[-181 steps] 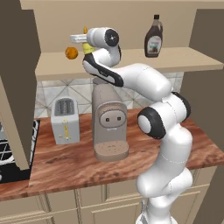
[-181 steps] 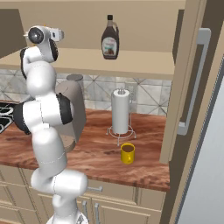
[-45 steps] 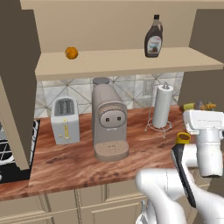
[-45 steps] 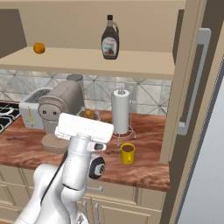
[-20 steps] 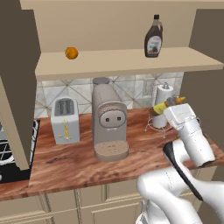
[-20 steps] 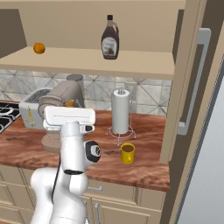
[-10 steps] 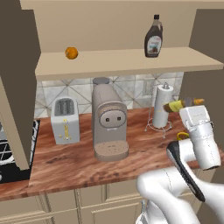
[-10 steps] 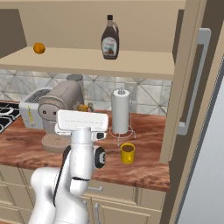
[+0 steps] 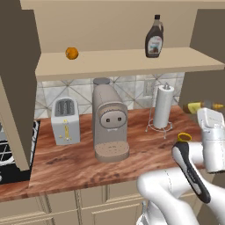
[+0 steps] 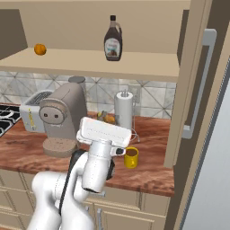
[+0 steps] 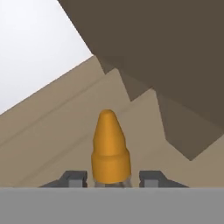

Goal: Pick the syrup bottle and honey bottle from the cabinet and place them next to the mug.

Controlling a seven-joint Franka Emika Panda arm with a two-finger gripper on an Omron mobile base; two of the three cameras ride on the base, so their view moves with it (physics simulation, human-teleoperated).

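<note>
The gripper [image 11: 112,177] is clenched on the honey bottle [image 9: 203,106], holding it sideways in front of the right part of the counter [image 9: 83,162], short of the yellow mug [image 10: 131,157]. The syrup bottle [image 9: 154,38] stands on the cabinet [image 9: 127,61] shelf.

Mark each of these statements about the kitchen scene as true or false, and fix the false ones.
1. The syrup bottle stands upright on the cabinet shelf. True.
2. The gripper has its jaws closed on the honey bottle. True.
3. The mug sits on the shelf beside the orange fruit. False: the mug is on the counter, in front of the paper towel roll.
4. The honey bottle already stands on the counter next to the mug. False: it is held in the air in the gripper.
5. The toaster stands to the right of the coffee machine in the left base view. False: it stands to its left.
</note>
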